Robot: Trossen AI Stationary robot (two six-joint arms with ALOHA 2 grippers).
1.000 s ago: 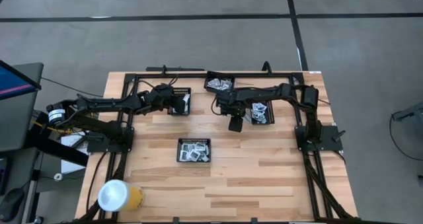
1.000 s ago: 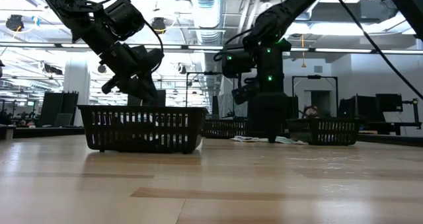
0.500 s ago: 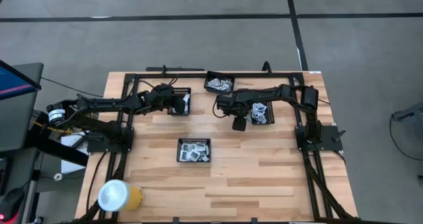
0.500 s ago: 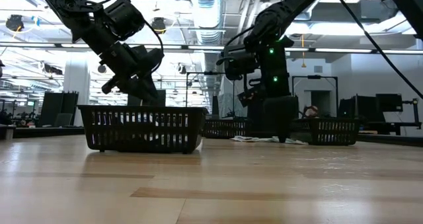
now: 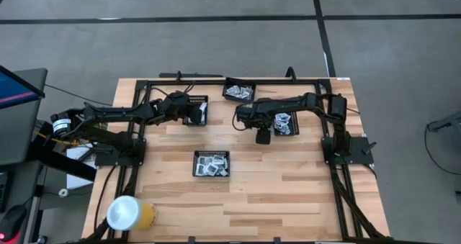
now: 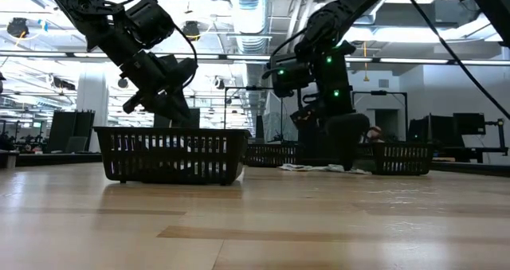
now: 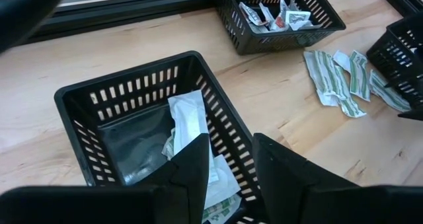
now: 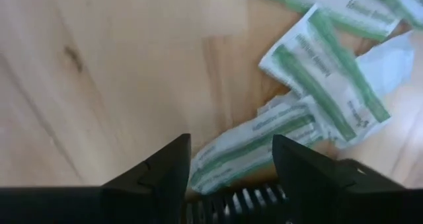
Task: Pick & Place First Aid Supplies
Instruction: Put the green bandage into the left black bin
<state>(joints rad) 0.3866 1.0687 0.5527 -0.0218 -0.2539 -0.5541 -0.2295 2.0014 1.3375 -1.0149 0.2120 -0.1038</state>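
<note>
Since a second ago the right gripper [image 5: 263, 137] has slid sideways along the table toward the right-hand tray [image 5: 285, 124] and now hangs low over the wood just beside it, while the left arm has not shifted. In the right wrist view its two dark fingers [image 8: 164, 168] stand apart with nothing between them, directly above a loose scatter of green-white strips [image 8: 322, 74] lying flat on the table; one strip [image 8: 252, 147] runs under the gap between the fingers. The left gripper [image 5: 190, 114] hovers over the left tray [image 5: 196, 100] near the table's far edge; its fingers [image 7: 192, 164] are spread and empty, poised above a white packet [image 7: 188, 118] leaning against the tray's inner wall. More sachets fill the far tray [image 5: 240, 91] and the near middle tray [image 5: 212, 164]. From the left wrist view, several green-white strips lie on the wood between the far tray and the right-hand tray.
</note>
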